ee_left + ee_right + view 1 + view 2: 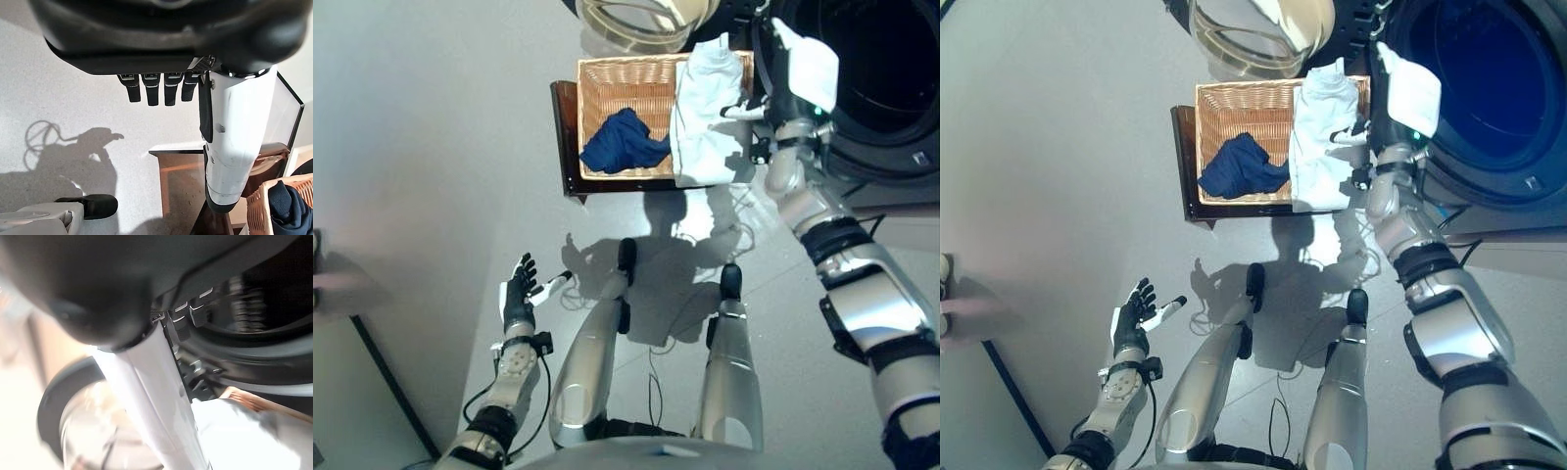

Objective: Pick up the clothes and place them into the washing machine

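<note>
Right hand point(790, 73) beside white garment point(705, 108) draped over basket point(607, 83)

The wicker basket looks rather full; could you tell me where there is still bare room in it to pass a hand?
In the wicker basket, bare weave shows along its far-left part, between the rim and the dark blue garment. The right side is crowded: the white garment drapes over that edge, with the right hand beside it. The left hand hangs over open floor.
</note>
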`<state>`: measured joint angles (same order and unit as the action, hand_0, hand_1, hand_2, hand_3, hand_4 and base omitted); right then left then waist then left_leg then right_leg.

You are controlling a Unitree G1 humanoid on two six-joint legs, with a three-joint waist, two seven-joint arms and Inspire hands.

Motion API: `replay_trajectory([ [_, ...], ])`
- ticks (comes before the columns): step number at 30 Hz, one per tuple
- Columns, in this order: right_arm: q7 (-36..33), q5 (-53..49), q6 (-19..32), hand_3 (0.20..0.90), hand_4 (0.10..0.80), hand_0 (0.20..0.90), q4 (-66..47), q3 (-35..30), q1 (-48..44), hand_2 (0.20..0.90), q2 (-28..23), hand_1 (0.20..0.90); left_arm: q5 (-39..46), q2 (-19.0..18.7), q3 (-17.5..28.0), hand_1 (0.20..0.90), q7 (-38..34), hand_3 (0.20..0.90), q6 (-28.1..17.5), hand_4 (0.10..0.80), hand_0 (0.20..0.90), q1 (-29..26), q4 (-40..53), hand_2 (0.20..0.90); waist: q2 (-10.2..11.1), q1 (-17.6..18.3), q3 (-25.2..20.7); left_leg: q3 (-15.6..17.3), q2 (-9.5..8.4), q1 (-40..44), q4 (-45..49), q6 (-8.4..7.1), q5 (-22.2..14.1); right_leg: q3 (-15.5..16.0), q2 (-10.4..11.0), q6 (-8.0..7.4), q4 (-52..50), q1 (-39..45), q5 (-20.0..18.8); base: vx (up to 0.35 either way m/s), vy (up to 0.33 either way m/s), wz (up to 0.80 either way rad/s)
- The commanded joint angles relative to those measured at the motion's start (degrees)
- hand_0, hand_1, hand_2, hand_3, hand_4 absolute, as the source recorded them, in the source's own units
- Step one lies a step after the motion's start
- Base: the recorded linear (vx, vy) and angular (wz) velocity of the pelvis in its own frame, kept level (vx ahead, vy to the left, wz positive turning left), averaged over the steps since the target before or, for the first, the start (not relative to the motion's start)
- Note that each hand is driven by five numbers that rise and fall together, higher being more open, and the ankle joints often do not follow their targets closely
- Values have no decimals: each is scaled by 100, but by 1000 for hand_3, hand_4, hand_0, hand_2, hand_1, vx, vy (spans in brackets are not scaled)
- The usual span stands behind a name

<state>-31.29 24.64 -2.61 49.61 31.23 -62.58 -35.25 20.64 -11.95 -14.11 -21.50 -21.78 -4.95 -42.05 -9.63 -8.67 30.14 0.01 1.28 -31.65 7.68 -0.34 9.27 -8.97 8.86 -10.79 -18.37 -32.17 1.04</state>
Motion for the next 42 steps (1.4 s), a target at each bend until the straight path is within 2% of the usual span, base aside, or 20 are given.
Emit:
replay_trajectory([
  [1, -141, 634, 109, 900, 800, 900, -235, 201, -917, 900, -222, 900, -139, -377, 76, 900, -259, 900, -355, 800, 900, 21, 173, 900, 70, -215, -192, 113, 58, -137, -5, -435, -59, 223, -331, 628, -228, 372, 499, 4, -5, 9],
  [8, 171, 1305, 6, 900, 800, 900, 39, 970, -1456, 900, 107, 900, -104, -402, 88, 900, -310, 900, -338, 800, 900, -141, 63, 900, 228, -302, -83, 21, 64, -191, -42, -452, 0, 368, -325, 625, -231, 361, 485, 6, 0, 9],
  [19, 401, 1359, 63, 900, 800, 900, 326, 1362, -1732, 900, 678, 900, 33, -470, 216, 900, -400, 900, -352, 800, 900, -210, 7, 900, 399, -459, -35, -145, 50, -306, -109, -468, 73, 598, -281, 615, -236, 335, 496, 10, 0, 10],
  [25, 523, 1328, 149, 900, 800, 900, 629, 1540, -1737, 900, 986, 900, 14, -560, 280, 900, -476, 900, -370, 800, 900, -261, -84, 900, 420, -561, -35, -248, 21, -410, -146, -474, 118, 728, -234, 604, -236, 290, 499, 6, 12, 8],
  [42, 680, 954, 296, 900, 800, 900, 1569, 1814, -1867, 900, 1186, 900, 175, -619, 224, 900, -493, 900, -439, 800, 900, -329, 85, 900, 368, -785, -35, -526, -108, -873, -155, -485, 223, 1064, -116, 562, -306, 6, 527, 1, 16, 14],
])
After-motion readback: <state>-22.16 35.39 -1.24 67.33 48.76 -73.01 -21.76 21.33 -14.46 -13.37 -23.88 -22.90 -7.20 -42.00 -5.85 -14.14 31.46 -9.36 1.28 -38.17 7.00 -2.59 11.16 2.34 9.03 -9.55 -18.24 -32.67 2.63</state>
